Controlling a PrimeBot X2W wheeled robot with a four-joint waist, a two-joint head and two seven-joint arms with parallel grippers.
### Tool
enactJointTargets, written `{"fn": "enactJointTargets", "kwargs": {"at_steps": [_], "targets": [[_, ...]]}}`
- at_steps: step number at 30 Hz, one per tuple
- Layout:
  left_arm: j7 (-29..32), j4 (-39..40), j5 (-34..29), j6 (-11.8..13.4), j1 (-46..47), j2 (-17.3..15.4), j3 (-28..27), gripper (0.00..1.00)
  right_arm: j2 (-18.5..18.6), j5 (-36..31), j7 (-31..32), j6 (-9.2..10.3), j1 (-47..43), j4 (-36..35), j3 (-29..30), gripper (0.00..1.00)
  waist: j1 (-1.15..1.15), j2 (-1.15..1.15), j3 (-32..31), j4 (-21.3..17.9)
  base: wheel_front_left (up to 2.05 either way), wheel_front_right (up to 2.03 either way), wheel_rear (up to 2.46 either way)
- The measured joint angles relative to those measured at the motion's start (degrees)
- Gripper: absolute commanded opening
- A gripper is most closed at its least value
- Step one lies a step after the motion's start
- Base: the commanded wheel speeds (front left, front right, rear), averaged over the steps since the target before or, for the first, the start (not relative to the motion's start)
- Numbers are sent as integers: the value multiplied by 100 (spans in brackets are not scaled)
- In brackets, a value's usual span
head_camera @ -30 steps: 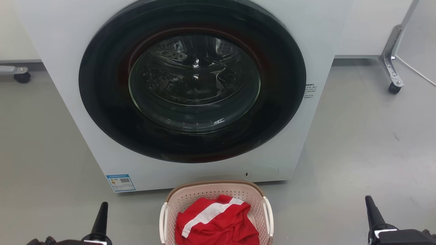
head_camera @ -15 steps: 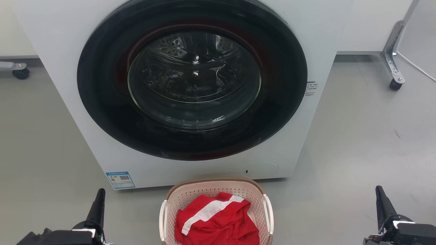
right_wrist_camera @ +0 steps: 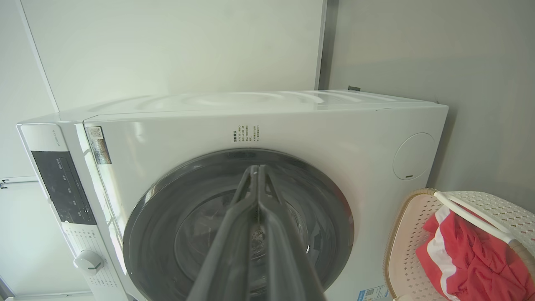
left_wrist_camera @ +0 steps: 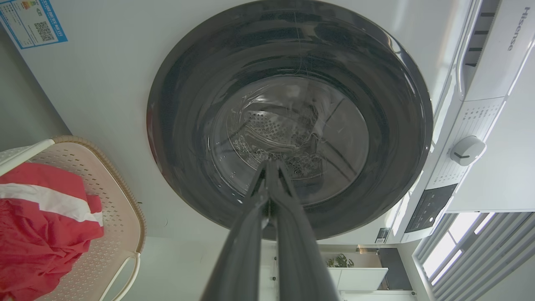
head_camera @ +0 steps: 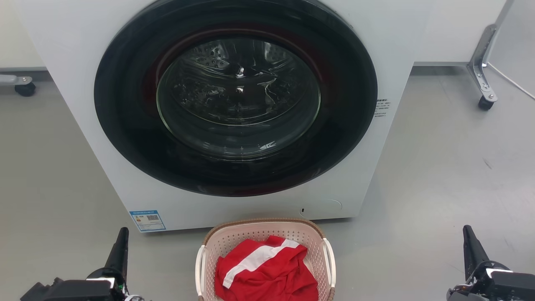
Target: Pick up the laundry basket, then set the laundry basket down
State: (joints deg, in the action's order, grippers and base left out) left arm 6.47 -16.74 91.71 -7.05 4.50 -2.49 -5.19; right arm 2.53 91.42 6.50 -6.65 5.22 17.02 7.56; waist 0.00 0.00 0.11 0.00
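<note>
The laundry basket [head_camera: 234, 241] is pale pink with a brown rim and white side handles. It stands on the floor in front of the washer and holds a red garment [head_camera: 267, 278] with a white stripe. My left gripper [head_camera: 122, 232] hovers to the basket's left, shut and holding nothing. My right gripper [head_camera: 467, 230] is far off to the basket's right, also shut and holding nothing. In the left wrist view, the left gripper [left_wrist_camera: 269, 166] points at the washer door, with the basket [left_wrist_camera: 121, 200] at the left edge. The right gripper [right_wrist_camera: 256, 169] also faces the door, with the basket [right_wrist_camera: 399, 238] at lower right.
A white front-load washer [head_camera: 75, 83] with its round dark door [head_camera: 236, 96] shut stands right behind the basket. A metal frame leg on a caster [head_camera: 485, 102] is at the far right, and another caster [head_camera: 25, 88] is at the far left. Grey floor lies on both sides of the basket.
Both grippers have reached further up the head view, and the right one has also drifted right, away from the basket. The camera shifted slightly. The basket has stayed put.
</note>
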Motion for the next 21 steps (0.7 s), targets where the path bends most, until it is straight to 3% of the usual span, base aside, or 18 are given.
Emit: {"fn": "enactJointTargets", "kwargs": {"at_steps": [21], "targets": [[0, -7, 0, 0, 0, 1, 0, 0, -1, 0, -1, -25, 0, 3, 0, 0, 0, 0, -1, 0, 0, 0, 0]]}}
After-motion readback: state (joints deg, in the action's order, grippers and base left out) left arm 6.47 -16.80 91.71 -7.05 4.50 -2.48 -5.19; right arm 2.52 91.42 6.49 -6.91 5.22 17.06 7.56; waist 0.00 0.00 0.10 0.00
